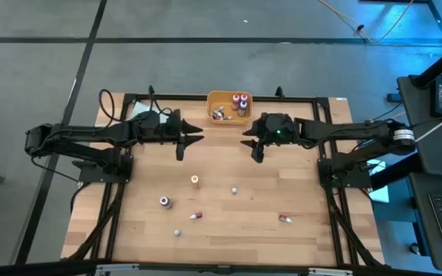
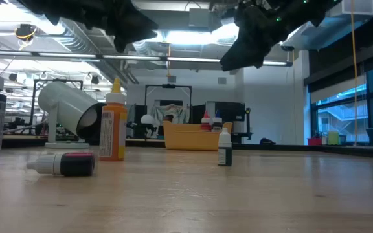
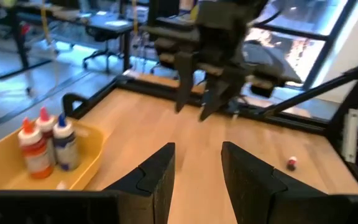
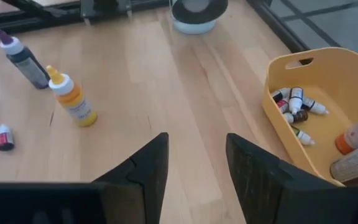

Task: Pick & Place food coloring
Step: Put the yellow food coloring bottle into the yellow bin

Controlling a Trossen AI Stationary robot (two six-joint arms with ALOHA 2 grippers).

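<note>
Your left gripper point(image 1: 196, 138) hangs above the desk point(image 1: 244, 222) just left of the orange bin point(image 1: 219, 100), its arm stretched level from the left edge and its fingers point(image 3: 157, 177) pointing toward the opposite arm. Those fingers stand apart with only air between them. Your right gripper point(image 1: 249, 142) mirrors it just right of the bin, arm reaching in from the right edge, fingers point(image 4: 145, 171) likewise spread and holding nothing. Both grippers are raised clear of the wood, as the low view shows them up near the ceiling line.

Some food coloring sits inside the bin: tall bottles point(image 1: 241, 103) upright at its right end and small droppers point(image 4: 294, 107) lying in a loose heap at its left end. More stands or lies out on the desk, on the side of the grippers away from the bin: an orange bottle point(image 1: 195, 181) upright, a purple-capped bottle point(image 1: 164, 202) beyond it, a small vial point(image 1: 234, 190), a red-tipped dropper point(image 1: 196, 216) on its side, another point(image 1: 285, 219) farther right, and one point(image 1: 177, 231) near the front edge. You can also see a white cylinder tilted on a stand
</note>
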